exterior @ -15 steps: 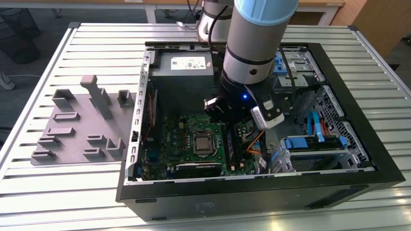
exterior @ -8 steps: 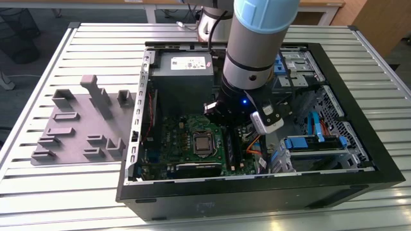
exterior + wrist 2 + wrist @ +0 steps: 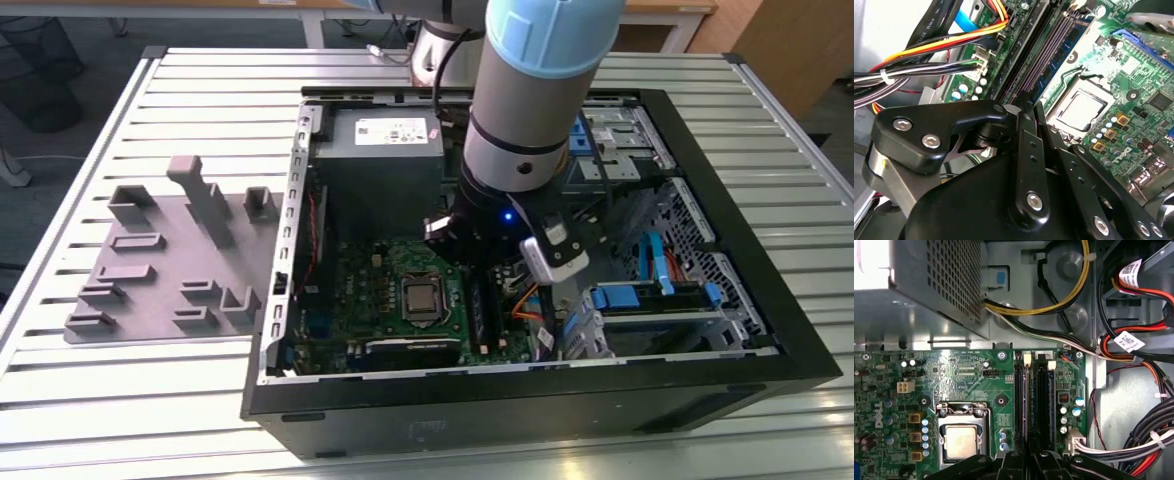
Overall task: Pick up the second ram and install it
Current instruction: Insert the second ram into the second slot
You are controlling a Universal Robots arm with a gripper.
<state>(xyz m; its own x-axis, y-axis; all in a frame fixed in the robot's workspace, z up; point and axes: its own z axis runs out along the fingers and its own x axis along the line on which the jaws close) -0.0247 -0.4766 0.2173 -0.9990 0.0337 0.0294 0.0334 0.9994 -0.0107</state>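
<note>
green motherboard [image 3: 400, 290] lay flat inside the open black computer case [image 3: 747, 330], which sat on a slatted metal table [image 3: 200, 90]. the arm [image 3: 534, 90] reached down into the case, and its gripper [image 3: 470, 262] hung just above the long black ram slots [image 3: 1040, 400] that ran beside the bare processor socket [image 3: 961, 440]. in the first wrist view the black fingers [image 3: 1019, 465] were drawn close together directly over the slots; in the second wrist view the gripper [image 3: 1026, 107] showed its black linkage [image 3: 934, 132] folded in, with the fingertips meeting at a thin edge that lined up with one slot. i could not tell whether the second ram was pinched between them or already seated, since the slots looked dark with purple-blue strips along their length and the tips hid the spot where they met the board. bundled yellow, orange and black cables [image 3: 919, 55] ran just beside the slots on the side away from the socket. the grey power supply [image 3: 380, 150] with its perforated wall sat near the far end of the board. on the exterior view's left, well apart from the case, a grey holder tray [image 3: 174, 260] with upright pegs rested on the table.
</note>
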